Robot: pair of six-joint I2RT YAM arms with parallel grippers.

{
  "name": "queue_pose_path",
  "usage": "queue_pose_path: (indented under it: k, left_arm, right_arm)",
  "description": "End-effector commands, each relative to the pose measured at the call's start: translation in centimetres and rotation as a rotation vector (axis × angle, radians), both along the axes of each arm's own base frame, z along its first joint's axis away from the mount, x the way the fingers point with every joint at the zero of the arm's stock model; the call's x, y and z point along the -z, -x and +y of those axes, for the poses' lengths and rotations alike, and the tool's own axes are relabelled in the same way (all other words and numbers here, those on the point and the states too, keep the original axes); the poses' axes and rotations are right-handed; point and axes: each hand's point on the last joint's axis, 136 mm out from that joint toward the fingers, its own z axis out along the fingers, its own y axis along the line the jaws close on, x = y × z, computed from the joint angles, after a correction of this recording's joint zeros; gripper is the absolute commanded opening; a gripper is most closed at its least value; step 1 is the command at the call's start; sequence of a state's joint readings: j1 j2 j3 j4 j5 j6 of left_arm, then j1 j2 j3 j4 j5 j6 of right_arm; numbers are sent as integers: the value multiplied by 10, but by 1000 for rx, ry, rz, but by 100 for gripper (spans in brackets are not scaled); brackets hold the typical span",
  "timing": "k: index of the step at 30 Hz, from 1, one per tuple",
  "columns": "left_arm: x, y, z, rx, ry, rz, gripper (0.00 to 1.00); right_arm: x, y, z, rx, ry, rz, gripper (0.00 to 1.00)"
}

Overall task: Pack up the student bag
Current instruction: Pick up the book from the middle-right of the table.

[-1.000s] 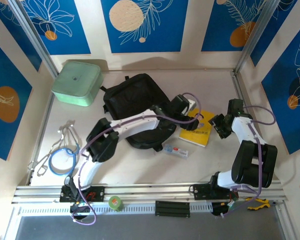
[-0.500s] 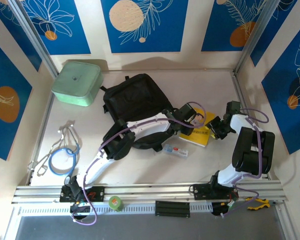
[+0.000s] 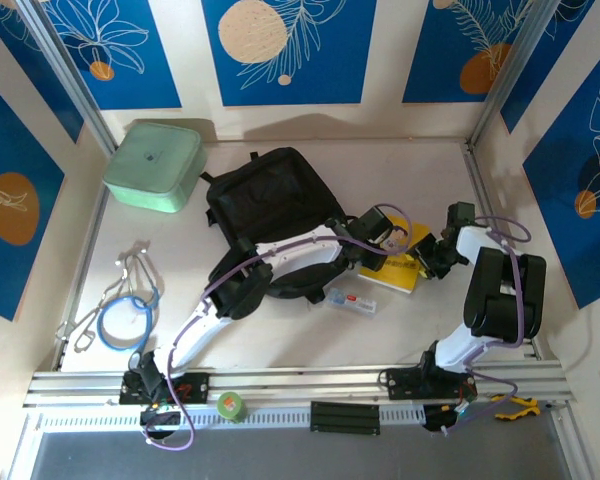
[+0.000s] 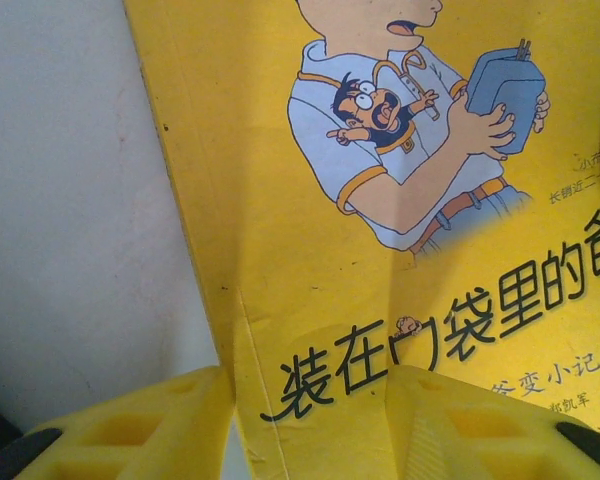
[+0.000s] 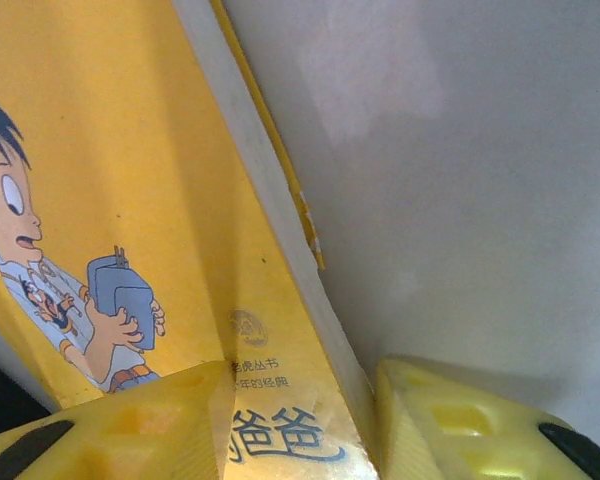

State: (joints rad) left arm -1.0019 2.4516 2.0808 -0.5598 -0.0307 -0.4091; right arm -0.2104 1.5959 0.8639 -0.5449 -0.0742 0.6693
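Nearest, on the rail at the front edge of the overhead view, sits a small green roll of tape [image 3: 230, 405]. Just past it on the pale bench [image 3: 310, 340], to the left, lies a blue ring-shaped coil of cable [image 3: 128, 322]. A small clear plastic packet with a red mark [image 3: 352, 300] lies near the middle.

Beyond the packet is a flat yellow paperback book [image 3: 400, 274], with both arms bent in over it. The left claw [image 3: 378, 245] is at its left side and the right claw [image 3: 429, 258] at its right.

From overhead the fingers are too small to read, but the wrist cameras show them. The left claw [image 4: 310, 425] is about half open, its yellow fingers [image 4: 130, 425] straddling the book's left edge. That view also shows the cover [image 4: 280, 150]: a cartoon man in a white shirt, with black Chinese lettering. The right claw [image 5: 300, 420] is a little under half open, and the book's [image 5: 130, 150] white page edge runs down between its fingers. I cannot tell whether either claw touches the book.

Farther back, the large black soft fabric backpack [image 3: 270, 195] lies flat at mid-bench, and the left arm crosses its near edge. A mint-green square lidded box [image 3: 152, 165] stands in the far left corner.
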Motion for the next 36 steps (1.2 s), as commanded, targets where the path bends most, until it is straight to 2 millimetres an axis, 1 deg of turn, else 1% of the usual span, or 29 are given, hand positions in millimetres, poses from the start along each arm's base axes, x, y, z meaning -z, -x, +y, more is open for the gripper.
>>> queue_pose_path:
  k: [1, 6, 10, 13, 16, 20, 23, 24, 25, 26, 29, 32, 36]
  left_arm:
    - [54, 20, 18, 30, -123, 108, 46]
    - [61, 22, 22, 37, -144, 113, 45]
    - [61, 22, 22, 40, -145, 113, 45]
    - [60, 22, 21, 41, -140, 111, 45]
    - [56, 22, 19, 43, -129, 109, 45]
    - [48, 22, 17, 48, -102, 100, 46]
    - [36, 21, 12, 59, -70, 91, 46]
    - [28, 22, 9, 73, -58, 86, 47]
    - [18, 21, 6, 91, -42, 74, 49]
    - [4, 20, 4, 109, -25, 54, 51]
    - [-46, 12, 2, 138, 39, -8, 58]
    - [-97, 6, 4, 138, 128, -50, 66]
    - [-151, 5, 16, 128, 257, -67, 74]
  right_arm:
    - [-26, -4, 14, -58, -7, -41, 40]
    - [-46, -7, 23, -89, -10, -80, 38]
    - [-53, -7, 27, -98, -26, -93, 34]
    - [-54, -7, 25, -99, -18, -92, 28]
    - [-54, -6, 24, -96, -17, -88, 23]
    - [-54, -4, 26, -98, -21, -85, 14]
    - [-54, -3, 23, -91, -9, -90, 6]
    - [-54, -2, 21, -88, -8, -95, 1]
    - [-56, -2, 20, -81, -6, -102, 0]
    - [-58, -2, 18, -70, -5, -117, 0]
    - [-70, -5, 13, -46, -10, -188, 0]
    - [-88, -9, 8, -29, -18, -274, 0]
    - [-118, -13, 9, -40, -41, -407, 0]
